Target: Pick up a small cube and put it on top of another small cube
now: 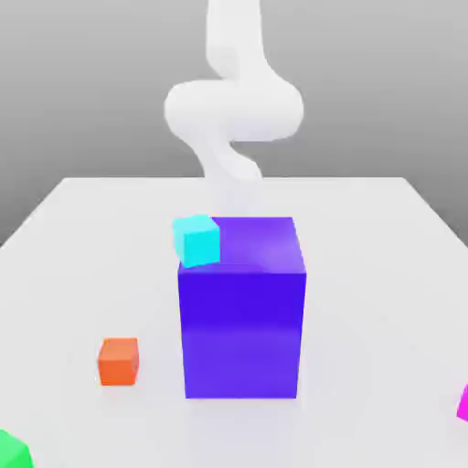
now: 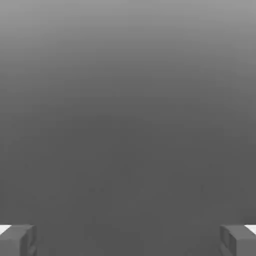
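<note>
your gripper (image 2: 128, 240) is spread wide, fingertips (image 2: 17, 240) far apart with nothing between them, facing plain grey. the cyan cube (image 1: 196, 240) sits on top of the big blue block, at its front left corner. the orange cube (image 1: 118, 361) lies at its eight o'clock, apart.

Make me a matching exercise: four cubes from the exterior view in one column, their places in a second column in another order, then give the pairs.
Things:
1. cyan cube
2. orange cube
3. green cube
4. magenta cube

Places:
A. cut off at the exterior view's right edge
B. at the purple block's upper corner, toward the view's left
C. cut off at the view's lower left corner
D. on the table, to the block's left in that view

Pairs: 1-B, 2-D, 3-C, 4-A
</note>
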